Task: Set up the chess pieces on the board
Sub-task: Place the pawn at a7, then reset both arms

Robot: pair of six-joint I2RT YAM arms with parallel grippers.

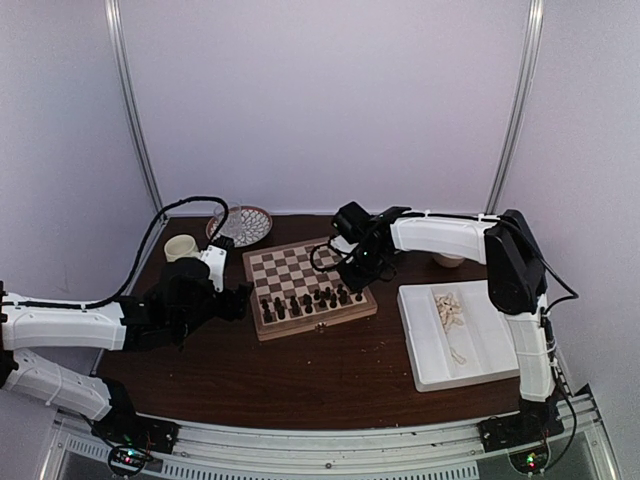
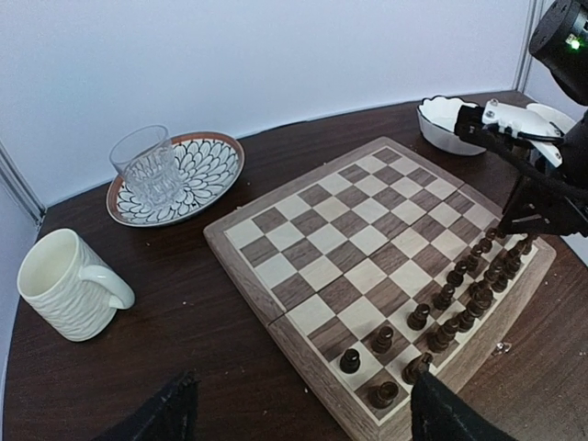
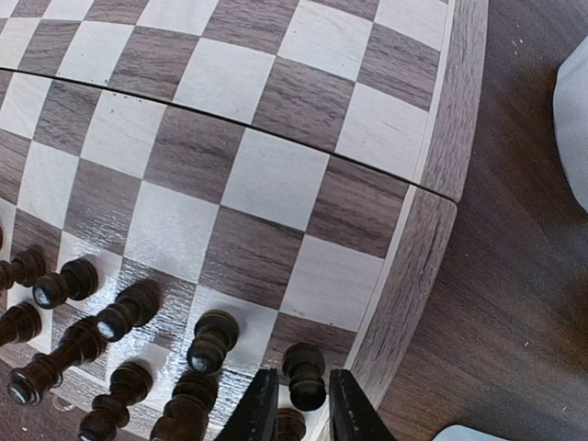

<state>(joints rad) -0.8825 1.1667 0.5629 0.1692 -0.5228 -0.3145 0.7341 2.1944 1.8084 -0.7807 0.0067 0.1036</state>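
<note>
The right gripper (image 3: pixel 301 393) straddles a pawn (image 3: pixel 304 366) at the board's (image 3: pixel 276 184) corner, fingers narrowly apart (gripping or not, I cannot tell), so a skewed lift could topple it into the crowded dark pieces (image 3: pixel 212 340) or overboard; the left gripper (image 2: pixel 305 390) hangs wide, empty.

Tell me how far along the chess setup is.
Done: dark pieces stand in two rows on the board's near side. In hand: the right gripper has its fingers either side of the corner pawn; gripping or releasing is unclear. The left gripper hovers open beside the board. Left: the pale pieces lie in the tray; the far rows are bare.
</note>
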